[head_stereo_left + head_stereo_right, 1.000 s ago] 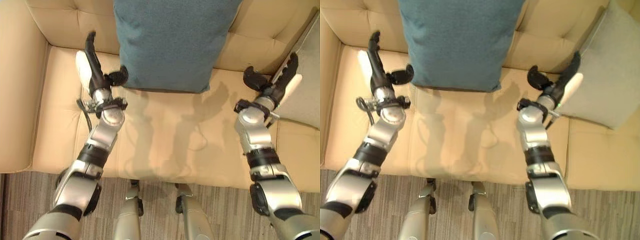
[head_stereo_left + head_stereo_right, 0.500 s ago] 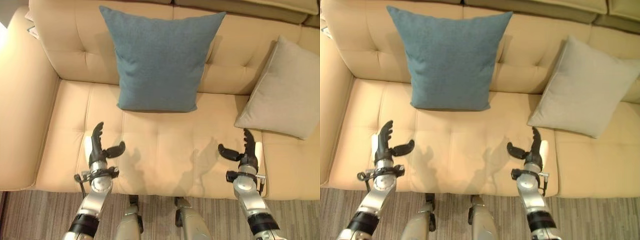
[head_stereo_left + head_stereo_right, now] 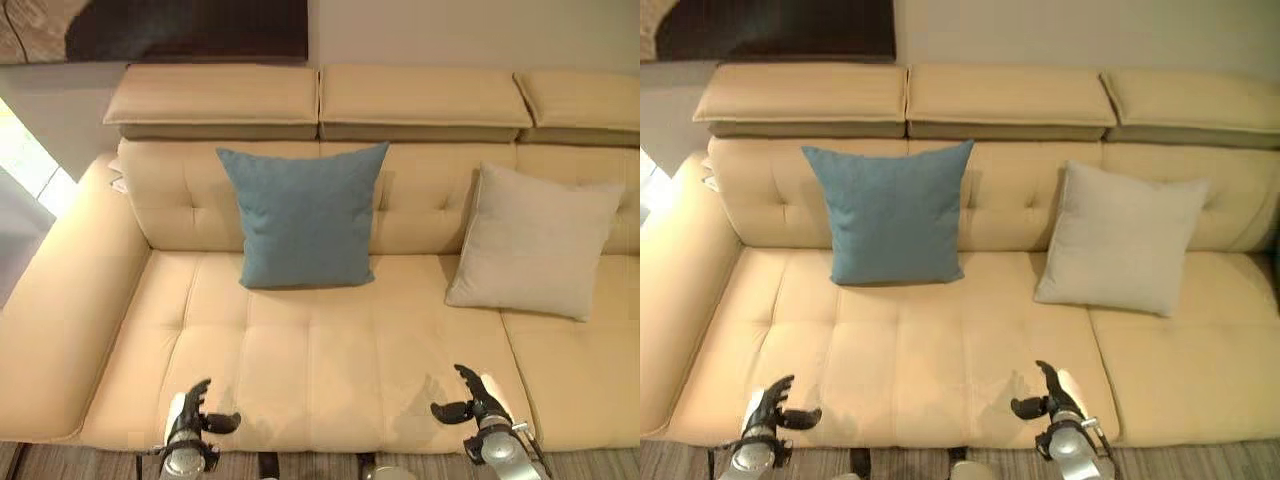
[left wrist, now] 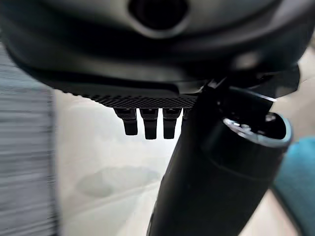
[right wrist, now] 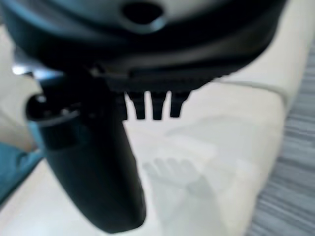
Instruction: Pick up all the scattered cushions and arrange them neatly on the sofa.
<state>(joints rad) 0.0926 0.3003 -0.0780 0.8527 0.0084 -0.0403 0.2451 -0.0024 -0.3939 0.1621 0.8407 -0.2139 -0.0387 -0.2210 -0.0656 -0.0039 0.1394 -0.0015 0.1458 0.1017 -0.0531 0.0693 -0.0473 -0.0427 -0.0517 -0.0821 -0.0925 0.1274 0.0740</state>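
Note:
A teal cushion (image 3: 305, 215) leans upright against the back of the beige sofa (image 3: 330, 350), left of the middle. A light grey cushion (image 3: 535, 243) leans against the sofa back to its right. My left hand (image 3: 187, 428) hovers low over the seat's front edge at the left, fingers straight, thumb spread, holding nothing. My right hand (image 3: 474, 398) is over the front edge at the right, likewise open and empty. In the left wrist view the fingers (image 4: 147, 123) point straight out over the seat, with the teal cushion (image 4: 298, 191) past the thumb.
The sofa has a rounded left armrest (image 3: 55, 320) and three headrest pads (image 3: 420, 95) along the top. Striped grey flooring (image 3: 1200, 462) runs in front of the seat. A dark picture (image 3: 190, 25) hangs on the wall behind.
The view has pulled back and risen, so more of the sofa now shows. Both hands have drawn back from beside the teal cushion to the seat's front edge, still open and empty.

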